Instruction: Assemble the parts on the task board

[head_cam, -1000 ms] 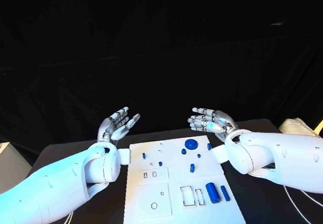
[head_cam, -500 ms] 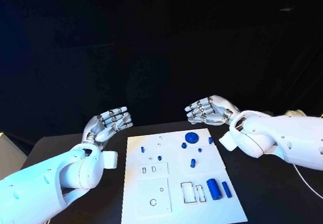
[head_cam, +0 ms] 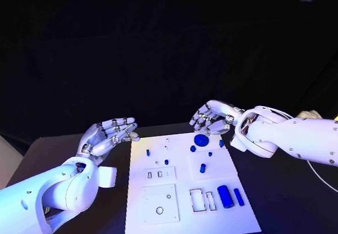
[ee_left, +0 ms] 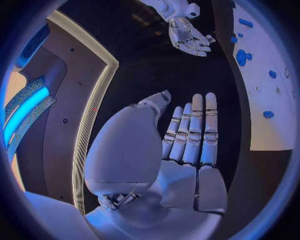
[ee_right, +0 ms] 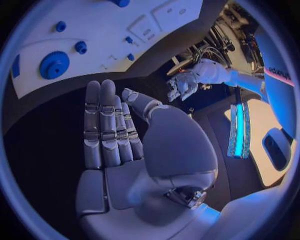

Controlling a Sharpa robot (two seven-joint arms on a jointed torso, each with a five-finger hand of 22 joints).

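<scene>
Presently, one white task board (head_cam: 187,205) lies at the centre of the black table (head_cam: 300,205). Two hands hang above its far corners: the left hand (head_cam: 108,136) empty, fingers extended side by side; the right hand (head_cam: 211,118) likewise empty and released. Nine blue parts are countable on the board, chiefly one gear (head_cam: 201,140) at the far right and one cylinder (head_cam: 223,194) near right; smaller pieces cannot be told apart.

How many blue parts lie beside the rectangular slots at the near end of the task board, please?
2: a thick blue cylinder right beside the slots, and a thinner blue bar next to it, toward the task board right edge. None looks hidden.
</scene>
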